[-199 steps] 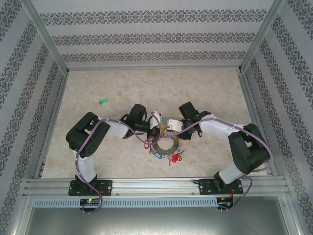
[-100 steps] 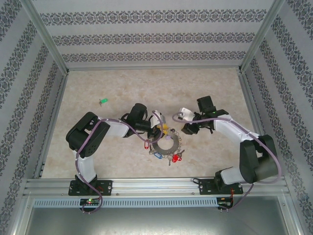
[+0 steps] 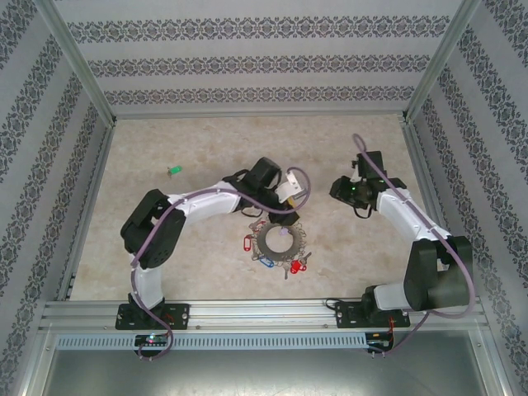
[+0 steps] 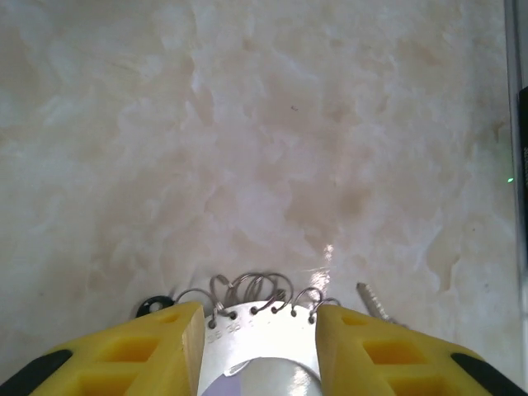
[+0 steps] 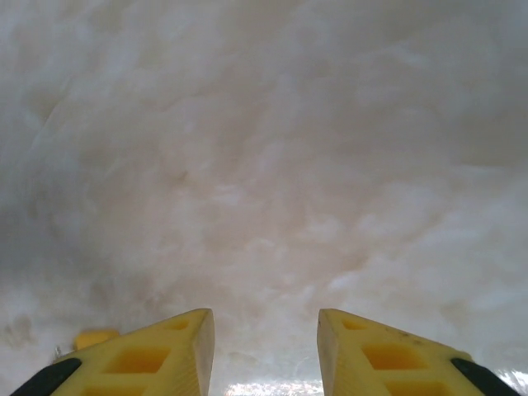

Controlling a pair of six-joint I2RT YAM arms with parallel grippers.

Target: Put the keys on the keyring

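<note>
One green key [image 3: 174, 171] lies loose on table [image 3: 206, 136], far left, well apart from keyring [image 3: 268, 239]. Keyring lies flat, middle of table, near side. Over its far edge hangs left gripper [image 4: 258, 307], fingers part way apart, holding nothing. Off to right sits right gripper [image 5: 264, 312], fingers apart too, empty. Likely job now: handle a key on keyring. Best way: come straight down, pinch tag by thin sides, lift slow. Other gripper should pin keyring so it can't slide.

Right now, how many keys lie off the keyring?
1: a green-tagged key far left, clear of the keyring. A yellow scrap in the right wrist view might be another.
</note>
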